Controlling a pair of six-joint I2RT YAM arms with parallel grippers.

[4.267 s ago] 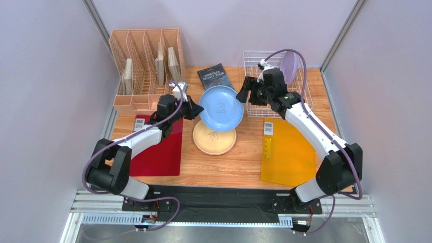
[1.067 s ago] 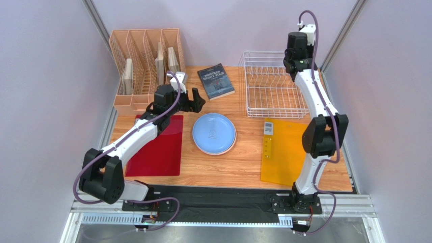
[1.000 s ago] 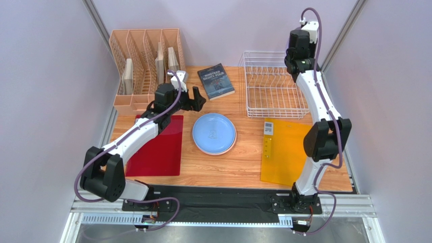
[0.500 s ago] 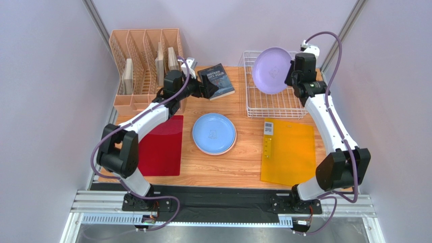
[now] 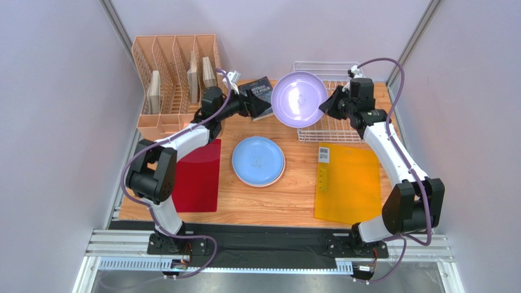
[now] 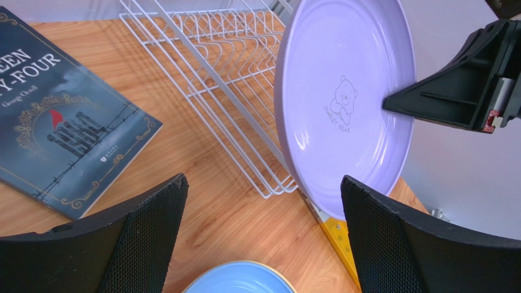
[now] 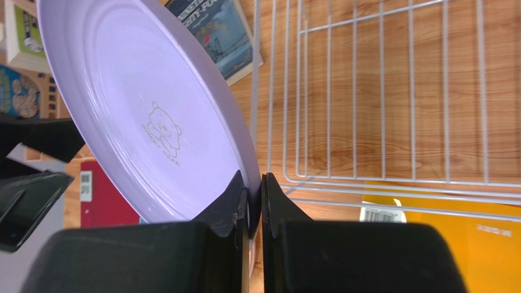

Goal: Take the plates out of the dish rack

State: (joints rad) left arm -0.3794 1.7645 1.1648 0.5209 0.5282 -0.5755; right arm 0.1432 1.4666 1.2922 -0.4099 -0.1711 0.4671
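The lavender plate [image 5: 299,99] is held nearly flat above the left side of the white dish rack [image 5: 335,127], its face with a bear mark turned up. My right gripper [image 5: 328,105] is shut on its right rim; in the right wrist view the gripper [image 7: 254,183] pinches the plate [image 7: 140,110] at its edge. My left gripper [image 5: 262,107] is open over the book, close to the plate's left rim. From the left wrist the plate [image 6: 342,104] stands just beyond the open left gripper [image 6: 263,180]. A light blue plate [image 5: 258,160] lies flat mid-table. No plates show in the rack [image 7: 379,91].
A dark book [image 5: 264,90] lies left of the rack, under the left gripper. The peach organiser [image 5: 174,79] stands at the back left. A red mat [image 5: 195,177] and a yellow mat [image 5: 345,183] flank the blue plate. Walls close in on both sides.
My right gripper has carried the lavender plate down and left, from over the rack's back toward the left gripper. The left arm has reached a little further right over the book.
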